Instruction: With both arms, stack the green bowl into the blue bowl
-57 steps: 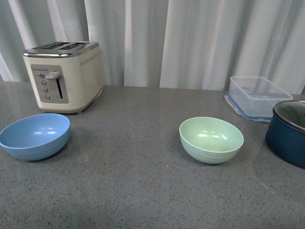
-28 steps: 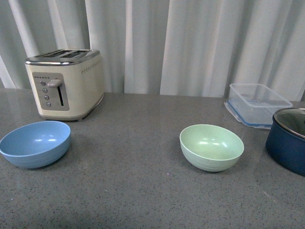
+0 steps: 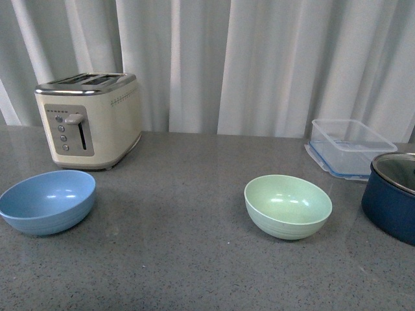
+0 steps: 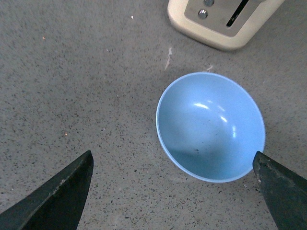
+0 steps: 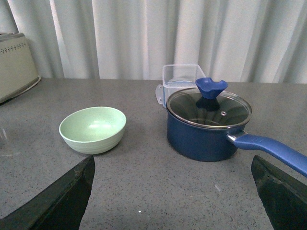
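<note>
Standing mouth-up, blue bowl point(image 4: 211, 127) lies ahead of left gripper point(image 4: 172, 160), green bowl point(image 5: 93, 129) ahead of right gripper point(image 5: 172, 163), both sets of jaws spread wide.

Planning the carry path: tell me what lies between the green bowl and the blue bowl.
Nothing: the front view shows only bare grey countertop between the green bowl and the blue bowl. The toaster stands behind that line.

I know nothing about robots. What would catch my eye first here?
Two matching bowls sit apart on the grey counter: the blue bowl at the left, near a cream toaster, and the green bowl right of the middle. At the far right stands a lidded dark blue pot, a clear plastic box behind it.
</note>
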You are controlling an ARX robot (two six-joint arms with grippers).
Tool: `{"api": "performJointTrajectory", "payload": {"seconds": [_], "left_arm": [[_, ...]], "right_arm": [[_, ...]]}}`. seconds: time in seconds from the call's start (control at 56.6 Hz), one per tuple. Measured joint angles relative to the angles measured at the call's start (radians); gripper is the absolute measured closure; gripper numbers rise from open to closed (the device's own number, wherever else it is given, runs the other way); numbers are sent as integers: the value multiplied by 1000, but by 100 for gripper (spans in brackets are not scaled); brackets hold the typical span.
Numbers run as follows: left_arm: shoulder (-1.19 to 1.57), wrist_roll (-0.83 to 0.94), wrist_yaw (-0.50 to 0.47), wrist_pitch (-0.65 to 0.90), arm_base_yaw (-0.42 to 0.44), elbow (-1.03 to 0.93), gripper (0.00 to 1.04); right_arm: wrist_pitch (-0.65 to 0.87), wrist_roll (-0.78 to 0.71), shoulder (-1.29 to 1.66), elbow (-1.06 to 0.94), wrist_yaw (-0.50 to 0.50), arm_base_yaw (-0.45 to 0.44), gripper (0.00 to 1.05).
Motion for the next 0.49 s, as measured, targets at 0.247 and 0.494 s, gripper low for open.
{"api": "performJointTrajectory", "payload": {"seconds": [0.247,0.494], "left_arm": [[254,-42,-39,3,-13,102,7],[391,-113,-11,19,-13,166,7]], "right_arm": [[0,0,0,0,0,0,10],[0,0,0,0,0,0,10]]}}
